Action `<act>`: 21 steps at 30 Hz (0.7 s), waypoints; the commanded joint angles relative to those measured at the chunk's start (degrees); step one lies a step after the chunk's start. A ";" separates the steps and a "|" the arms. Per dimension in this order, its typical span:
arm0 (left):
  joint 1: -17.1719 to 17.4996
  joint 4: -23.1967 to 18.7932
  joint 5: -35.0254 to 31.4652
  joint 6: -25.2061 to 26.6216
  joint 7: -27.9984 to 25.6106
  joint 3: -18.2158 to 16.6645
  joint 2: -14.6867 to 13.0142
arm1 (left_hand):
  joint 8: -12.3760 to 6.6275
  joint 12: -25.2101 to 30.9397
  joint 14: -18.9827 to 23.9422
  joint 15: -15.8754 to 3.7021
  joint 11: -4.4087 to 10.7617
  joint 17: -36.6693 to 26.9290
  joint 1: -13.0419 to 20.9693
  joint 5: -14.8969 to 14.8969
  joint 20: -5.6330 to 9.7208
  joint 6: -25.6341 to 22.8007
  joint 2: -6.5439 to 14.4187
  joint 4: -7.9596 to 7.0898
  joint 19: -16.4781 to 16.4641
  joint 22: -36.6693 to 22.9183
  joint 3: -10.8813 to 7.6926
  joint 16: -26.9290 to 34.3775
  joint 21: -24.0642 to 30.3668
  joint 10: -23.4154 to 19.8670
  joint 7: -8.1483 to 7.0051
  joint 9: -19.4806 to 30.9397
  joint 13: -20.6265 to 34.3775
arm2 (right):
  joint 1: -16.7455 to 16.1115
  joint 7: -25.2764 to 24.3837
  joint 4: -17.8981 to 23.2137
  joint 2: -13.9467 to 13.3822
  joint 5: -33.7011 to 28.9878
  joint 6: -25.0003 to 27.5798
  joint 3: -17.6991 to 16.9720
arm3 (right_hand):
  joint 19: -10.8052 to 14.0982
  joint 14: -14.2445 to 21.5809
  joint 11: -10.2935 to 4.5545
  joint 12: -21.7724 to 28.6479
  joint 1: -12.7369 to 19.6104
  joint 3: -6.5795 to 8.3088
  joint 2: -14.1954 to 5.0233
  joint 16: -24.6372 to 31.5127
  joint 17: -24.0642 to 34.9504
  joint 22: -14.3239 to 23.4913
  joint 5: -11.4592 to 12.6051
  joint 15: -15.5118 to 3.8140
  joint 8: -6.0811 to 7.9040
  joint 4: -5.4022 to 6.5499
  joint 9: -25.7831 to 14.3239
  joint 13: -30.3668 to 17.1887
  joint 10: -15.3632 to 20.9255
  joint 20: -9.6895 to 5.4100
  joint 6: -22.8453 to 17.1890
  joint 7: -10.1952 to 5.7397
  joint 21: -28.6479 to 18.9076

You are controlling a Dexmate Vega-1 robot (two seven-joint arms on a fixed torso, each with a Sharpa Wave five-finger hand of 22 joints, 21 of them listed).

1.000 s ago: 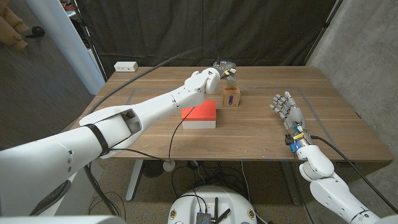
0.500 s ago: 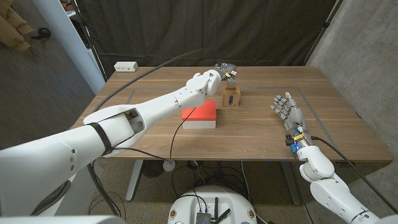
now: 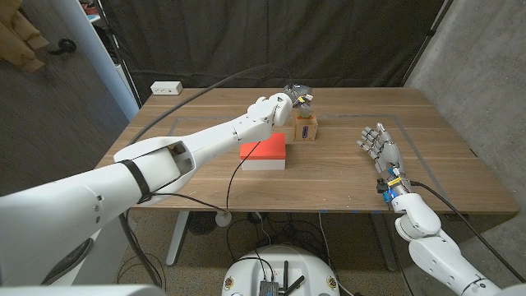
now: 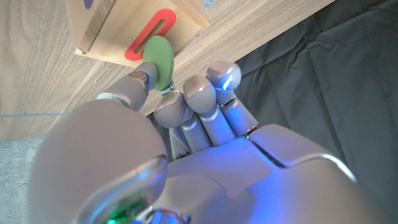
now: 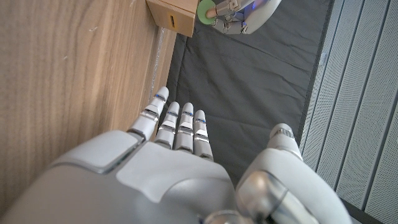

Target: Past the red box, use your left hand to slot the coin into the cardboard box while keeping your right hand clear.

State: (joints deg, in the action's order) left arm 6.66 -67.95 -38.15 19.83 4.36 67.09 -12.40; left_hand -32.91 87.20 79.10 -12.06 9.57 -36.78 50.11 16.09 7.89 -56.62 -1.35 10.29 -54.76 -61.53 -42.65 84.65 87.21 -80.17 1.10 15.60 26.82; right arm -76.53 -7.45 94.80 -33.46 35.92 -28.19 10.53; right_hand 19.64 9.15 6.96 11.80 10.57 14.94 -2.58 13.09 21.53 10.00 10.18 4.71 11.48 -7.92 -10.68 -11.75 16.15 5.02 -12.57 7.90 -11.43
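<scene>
My left hand (image 3: 289,96) hovers over the small cardboard box (image 3: 306,128), just beyond the red box (image 3: 263,151). It pinches a green coin (image 4: 159,60) between thumb and a finger. In the left wrist view the coin's edge sits right at the red-rimmed slot (image 4: 151,35) on the cardboard box's top (image 4: 118,25). The coin (image 5: 204,9) also appears beside the cardboard box (image 5: 172,15) in the right wrist view. My right hand (image 3: 380,146) stands apart at the table's right side, fingers spread and holding nothing.
A white power strip (image 3: 166,87) lies at the table's far left corner. A cable (image 3: 209,82) arcs over the back of the wooden table (image 3: 205,177). Dark curtain hangs behind; a tan cloth hangs on a door at the upper left.
Both hands and the boxes stay where they were. Only the door with the tan cloth at the upper left edge has shifted slightly.
</scene>
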 commanded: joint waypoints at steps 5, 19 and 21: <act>-0.41 1.46 1.02 -0.73 -0.11 0.58 0.36 | -0.19 -0.19 0.03 0.02 0.16 -0.01 2.09 0.25 4.16 -2.63 1.77 -0.06 0.31 -0.06 0.29 -0.28 -0.32 0.18 0.05 0.11 0.27 | 0.83 0.30 -0.69 0.16 0.04 0.03 0.42 | 0.20 0.37 -0.21 0.04 0.35 -0.07 -0.12 -0.02 0.00 0.15 -0.05 0.12 -0.09 -0.03 -0.12 -0.01 0.60 0.42 -0.53 0.37 0.00; -0.70 1.23 1.29 -0.77 0.46 0.67 0.06 | -0.17 -0.28 -0.05 0.02 0.03 0.04 2.02 0.25 4.17 -2.66 1.64 -0.02 0.43 0.23 0.38 -0.42 -0.48 0.14 -0.05 0.22 0.15 | 1.12 0.21 -0.55 -0.02 -0.08 0.40 0.62 | 0.32 0.40 -0.16 0.04 0.35 -0.10 -0.15 -0.01 -0.02 0.15 -0.05 0.09 -0.07 -0.01 -0.12 -0.03 0.62 0.33 -0.58 0.39 -0.05; -0.70 1.20 1.25 -0.71 0.41 0.69 0.04 | -0.21 -0.34 0.05 0.02 0.00 -0.03 2.03 0.26 4.16 -2.71 1.69 -0.05 0.20 0.06 0.35 -0.33 -0.31 0.18 -0.04 0.28 0.10 | 1.18 0.16 -0.50 0.05 0.09 0.52 0.65 | 0.31 0.40 -0.13 0.04 0.34 -0.10 -0.15 -0.01 -0.03 0.15 -0.06 0.18 -0.08 -0.01 -0.12 -0.04 0.63 0.35 -0.58 0.36 -0.04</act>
State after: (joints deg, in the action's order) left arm 6.12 -66.88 -37.10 19.14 4.46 67.60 -12.21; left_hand -32.87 86.87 79.10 -12.05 9.52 -36.64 50.11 16.06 7.89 -56.62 -1.35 10.29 -54.76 -61.27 -42.65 84.42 86.77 -80.22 1.10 15.61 26.71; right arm -75.68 -7.27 94.33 -33.35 36.04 -28.06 10.96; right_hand 19.64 9.15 6.64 11.80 10.57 14.94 -2.58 13.09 21.53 10.00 10.18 4.71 11.48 -7.92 -10.68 -11.75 16.47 5.02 -12.57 7.90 -11.43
